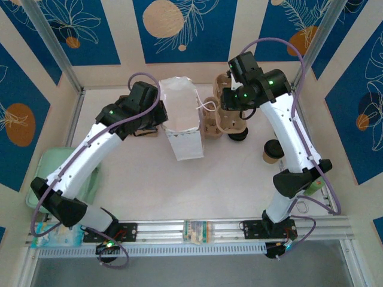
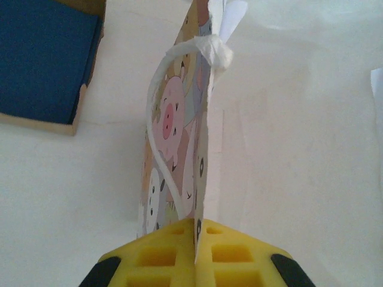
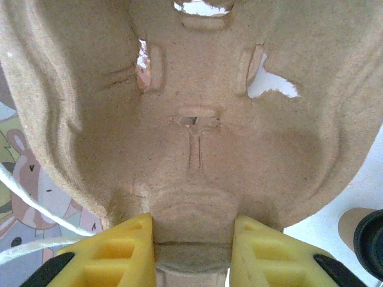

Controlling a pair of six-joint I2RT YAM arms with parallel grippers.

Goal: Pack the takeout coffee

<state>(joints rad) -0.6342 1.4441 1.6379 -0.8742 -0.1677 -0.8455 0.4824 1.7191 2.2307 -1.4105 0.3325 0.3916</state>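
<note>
Packing prep, prob.: pinches white bag (image 1: 185,143) wall in left gripper (image 2: 194,233) jaws, pulp carrier (image 3: 197,119) in right gripper (image 3: 191,239) jaws. Leaves takeout coffee (image 1: 272,152) nr right edge of surface (image 1: 227,179). Next: let go of bag wall with left gripper, shift it along bag.

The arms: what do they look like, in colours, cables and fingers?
The left arm and right arm have white links, black joints, small green lights and a looping purple cable. The fingers are yellow, with square recesses and black backing.
</note>
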